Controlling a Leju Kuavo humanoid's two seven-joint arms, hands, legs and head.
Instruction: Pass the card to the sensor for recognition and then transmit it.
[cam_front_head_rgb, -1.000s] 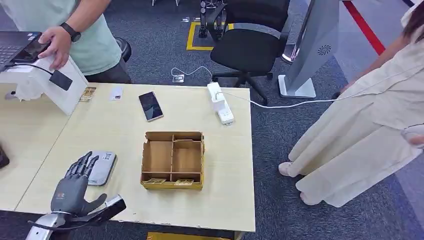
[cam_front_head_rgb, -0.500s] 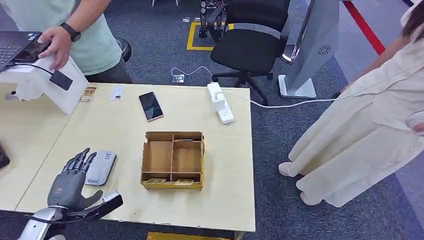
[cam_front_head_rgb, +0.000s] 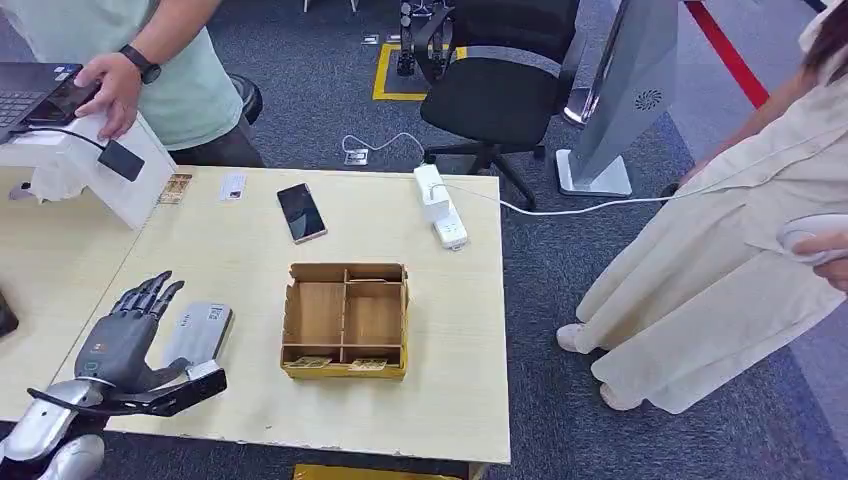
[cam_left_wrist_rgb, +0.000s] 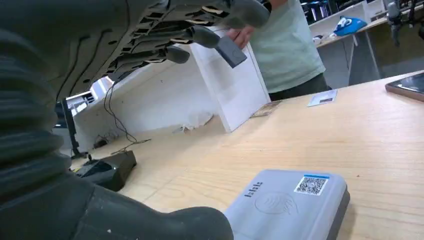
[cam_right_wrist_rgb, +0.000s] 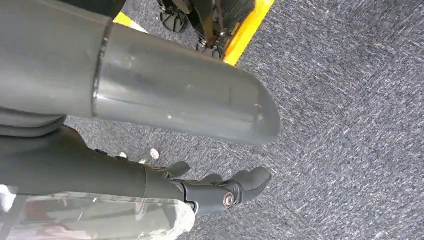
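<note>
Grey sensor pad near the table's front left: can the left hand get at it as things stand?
Probably yes. The left hand hovers open just beside the sensor pad, fingers spread, and nothing lies between them on the table. The cardboard box sits off to the other side.

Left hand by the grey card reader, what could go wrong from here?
The left hand, open beside the grey card reader, could knock it toward the near table edge. The hand holds no card, so a pass over the reader would probably register nothing.
</note>
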